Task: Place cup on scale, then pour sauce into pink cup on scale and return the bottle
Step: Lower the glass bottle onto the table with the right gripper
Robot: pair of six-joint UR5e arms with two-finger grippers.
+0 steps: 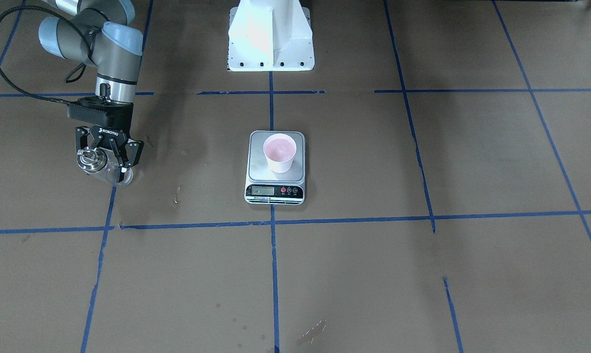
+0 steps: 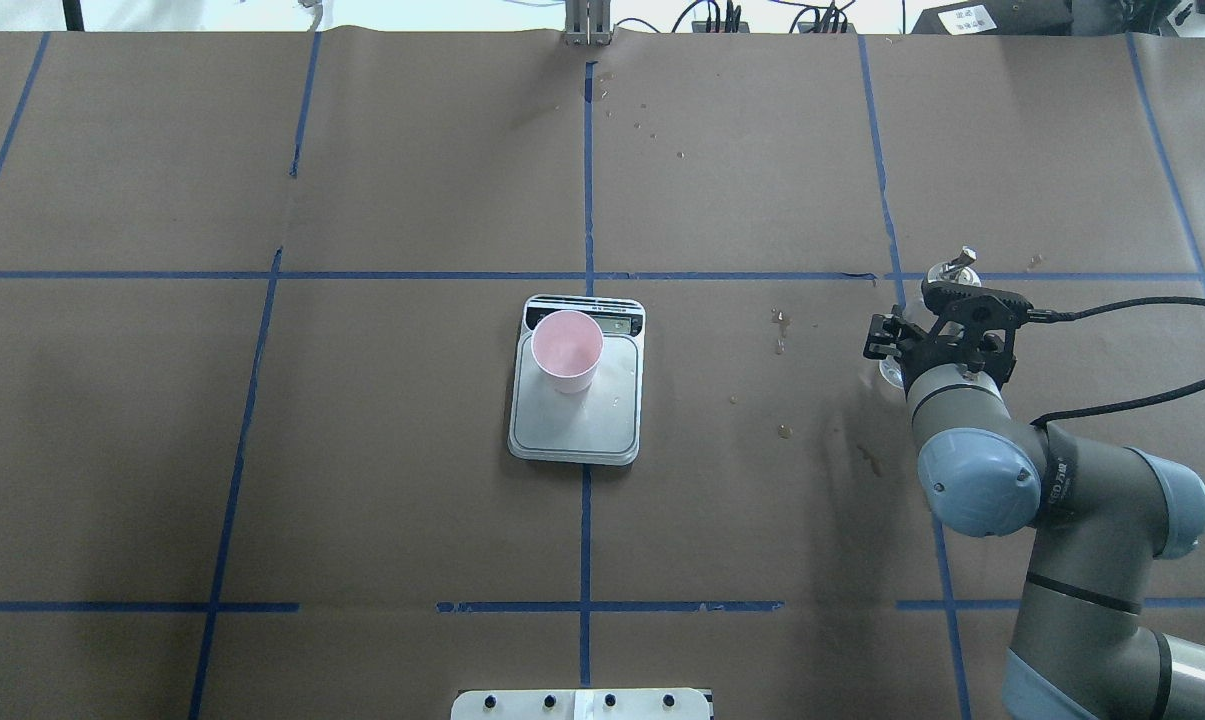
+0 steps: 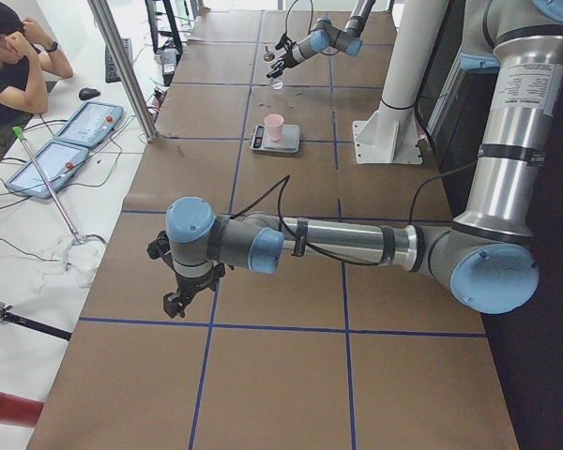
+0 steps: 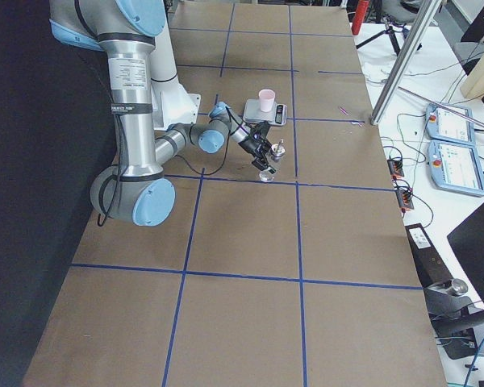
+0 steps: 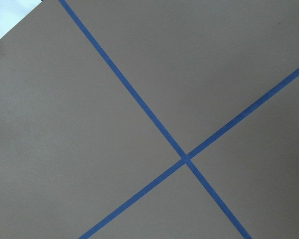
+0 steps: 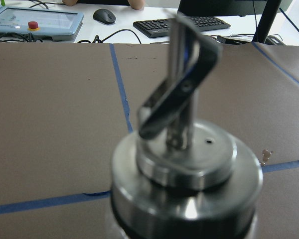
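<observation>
- Front-facing view: the cup (image 1: 279, 152) stands upright on the scale (image 1: 274, 191), toward the platform's 12 o'clock end, with the display strip at 6 o'clock. Well apart at 9 o'clock, the right claw (image 1: 105, 159) is clamped on the bottle (image 1: 91, 163), which is tilted
- Overhead view: the cup (image 2: 566, 349) sits at 11 o'clock on the scale (image 2: 574, 425). The right claw (image 2: 947, 292) is at 3 o'clock of it, with the bottle (image 2: 958, 263) spout poking out at the claw's 12 o'clock
- Left side view: the left claw (image 3: 178, 298) hangs over bare table (image 3: 291, 375); I cannot tell whether it is apart or together
- Right side view: the bottle (image 4: 272, 160) is at 6 o'clock of the scale (image 4: 266, 114)
- Left wrist view: only crossed blue tape (image 5: 185, 158) on the table
- Right wrist view: the bottle's silver collar (image 6: 184, 174), close and blurred
</observation>
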